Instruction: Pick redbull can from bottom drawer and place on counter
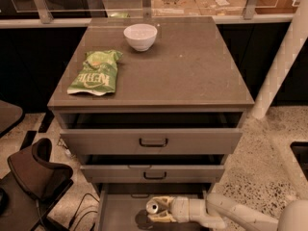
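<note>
The redbull can (153,206), with its shiny silver top showing, is over the open bottom drawer (119,211) at the lower edge of the camera view. My gripper (157,212) reaches in from the right, its cream fingers (162,219) closed around the can and holding it just above the drawer's grey floor. The counter (187,69) is the flat grey-brown top of the cabinet above.
A white bowl (140,36) and a green chip bag (95,73) lie on the left half of the counter. The two upper drawers (153,141) stand slightly open above the can. A dark chair (34,171) is at the left and a white pole (284,57) at the right.
</note>
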You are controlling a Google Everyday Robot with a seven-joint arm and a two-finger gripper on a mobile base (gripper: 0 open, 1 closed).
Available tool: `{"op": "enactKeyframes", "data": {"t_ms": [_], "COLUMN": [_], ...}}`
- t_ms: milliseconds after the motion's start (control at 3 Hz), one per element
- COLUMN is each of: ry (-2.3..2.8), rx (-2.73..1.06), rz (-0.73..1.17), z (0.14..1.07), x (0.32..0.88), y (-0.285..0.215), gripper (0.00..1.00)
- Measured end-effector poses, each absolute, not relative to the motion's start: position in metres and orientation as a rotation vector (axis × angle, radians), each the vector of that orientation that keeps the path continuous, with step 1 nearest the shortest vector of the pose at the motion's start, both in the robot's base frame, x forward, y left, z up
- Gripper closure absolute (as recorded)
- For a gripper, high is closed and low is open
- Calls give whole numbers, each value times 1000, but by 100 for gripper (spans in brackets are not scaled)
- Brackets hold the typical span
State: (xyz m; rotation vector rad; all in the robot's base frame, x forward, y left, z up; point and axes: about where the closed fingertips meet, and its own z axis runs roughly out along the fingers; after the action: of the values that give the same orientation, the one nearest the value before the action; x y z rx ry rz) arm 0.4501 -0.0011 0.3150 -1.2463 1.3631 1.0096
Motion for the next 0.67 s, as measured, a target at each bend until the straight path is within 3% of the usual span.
{"op": "enactKeyframes", "data": {"t_ms": [667], "ry": [1415], "rx": [-1238], "rz": [957], "z": [401], "x": [446], "y": [-37], "gripper": [100]}}
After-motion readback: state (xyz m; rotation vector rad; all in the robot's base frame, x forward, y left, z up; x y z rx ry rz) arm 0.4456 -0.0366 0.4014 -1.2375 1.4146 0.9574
